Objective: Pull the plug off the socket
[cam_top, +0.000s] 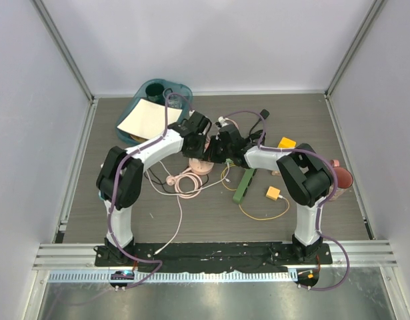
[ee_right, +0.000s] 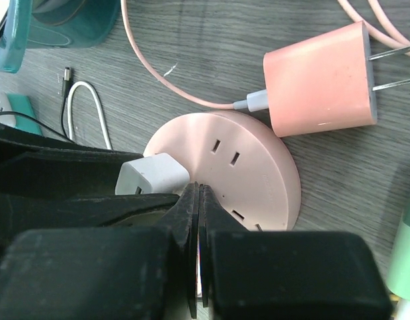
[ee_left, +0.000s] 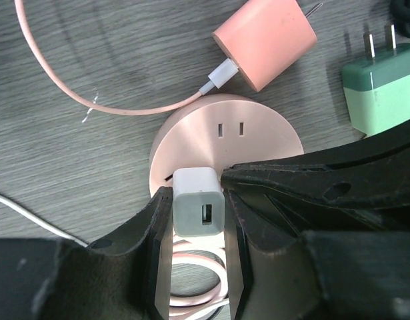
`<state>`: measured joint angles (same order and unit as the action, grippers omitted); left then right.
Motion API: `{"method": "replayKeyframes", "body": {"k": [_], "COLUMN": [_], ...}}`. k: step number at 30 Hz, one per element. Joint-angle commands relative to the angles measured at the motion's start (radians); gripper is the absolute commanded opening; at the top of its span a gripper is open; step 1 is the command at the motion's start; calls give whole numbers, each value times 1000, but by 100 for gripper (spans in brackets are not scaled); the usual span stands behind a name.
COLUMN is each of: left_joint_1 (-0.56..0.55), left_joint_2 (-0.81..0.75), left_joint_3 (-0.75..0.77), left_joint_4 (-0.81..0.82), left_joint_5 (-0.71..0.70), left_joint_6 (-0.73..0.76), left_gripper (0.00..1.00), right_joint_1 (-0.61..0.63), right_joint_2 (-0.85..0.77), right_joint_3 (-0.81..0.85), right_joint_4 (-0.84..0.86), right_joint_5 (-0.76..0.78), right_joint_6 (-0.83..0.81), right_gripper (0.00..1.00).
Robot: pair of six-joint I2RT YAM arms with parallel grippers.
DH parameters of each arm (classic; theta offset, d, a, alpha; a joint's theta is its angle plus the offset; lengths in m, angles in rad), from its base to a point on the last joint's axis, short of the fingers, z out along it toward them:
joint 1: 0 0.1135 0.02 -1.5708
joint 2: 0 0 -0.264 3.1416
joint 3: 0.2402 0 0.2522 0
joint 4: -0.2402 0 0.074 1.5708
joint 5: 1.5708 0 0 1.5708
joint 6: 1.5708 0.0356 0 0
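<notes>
A white USB plug (ee_left: 199, 210) sits in the round pink socket (ee_left: 258, 133), near its edge. My left gripper (ee_left: 198, 200) is shut on the plug, one finger against each side. In the right wrist view the plug (ee_right: 151, 175) shows beside the left fingers (ee_right: 71, 167). My right gripper (ee_right: 195, 190) is shut on nothing, and its tips rest on the top of the pink socket (ee_right: 251, 167) next to the plug. In the top view both grippers, left (cam_top: 195, 143) and right (cam_top: 215, 155), meet over the socket (cam_top: 201, 167) at mid-table.
A loose pink charger (ee_left: 265, 41) with a pink cable lies just beyond the socket. A green adapter (ee_left: 381, 93) is to the right. A green power strip (cam_top: 245, 185), two yellow cubes (cam_top: 287, 143), a teal bin (cam_top: 158, 107) and a maroon cup (cam_top: 341, 175) surround the spot.
</notes>
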<state>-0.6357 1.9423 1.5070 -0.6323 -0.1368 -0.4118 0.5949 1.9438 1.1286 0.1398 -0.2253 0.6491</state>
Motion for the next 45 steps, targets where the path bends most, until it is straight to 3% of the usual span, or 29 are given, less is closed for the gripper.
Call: {"method": "replayKeyframes", "body": {"k": [1, 4, 5, 8, 15, 20, 26, 29, 30, 31, 33, 39, 41, 45], "left_joint_1": [35, 64, 38, -96, -140, -130, -33, 40, 68, 77, 99, 114, 114, 114], "left_joint_2": [-75, -83, -69, 22, -9, -3, -46, -106, -115, -124, -120, -100, -115, -143], "left_joint_3": [67, 83, 116, 234, 179, 260, 173, 78, 58, 42, 48, 91, 96, 149], "left_joint_4": [94, 117, 30, -116, -30, -99, -136, -67, -49, -35, -37, -53, -55, -153], "left_joint_5": [302, 277, 115, -100, -75, -104, -126, -37, -18, -12, 6, 8, 0, -88], "left_joint_6": [-114, -171, -141, -6, -16, -13, -91, -99, -99, -99, -87, -61, -61, -79], "left_gripper": [0, 0, 0, 0, 0, 0, 0, 1, 6, 20, 35, 55, 67, 81], "right_joint_1": [-6, -6, -6, -6, -6, -7, -43, -63, -61, -63, -63, -60, -58, -47], "right_joint_2": [129, 130, 130, 132, 139, 118, 0, -32, -40, -49, -87, -195, -227, -273], "right_joint_3": [-81, -78, -76, -70, -53, -59, -26, 26, 39, 66, 82, 88, 88, 82], "right_joint_4": [-267, -266, -267, -261, -273, -267, -250, -266, -270, -278, -290, -302, -313, -335], "right_joint_5": [178, 179, 181, 173, 168, 164, 109, 96, 93, 84, 81, 99, 110, 116], "right_joint_6": [-75, -75, -75, -69, -71, -68, -45, -54, -61, -68, -60, -49, -55, -60], "right_gripper": [1, 1, 1, 1, 1, 1, 1, 1, 1, 1, 8, 21, 28, 38]}}
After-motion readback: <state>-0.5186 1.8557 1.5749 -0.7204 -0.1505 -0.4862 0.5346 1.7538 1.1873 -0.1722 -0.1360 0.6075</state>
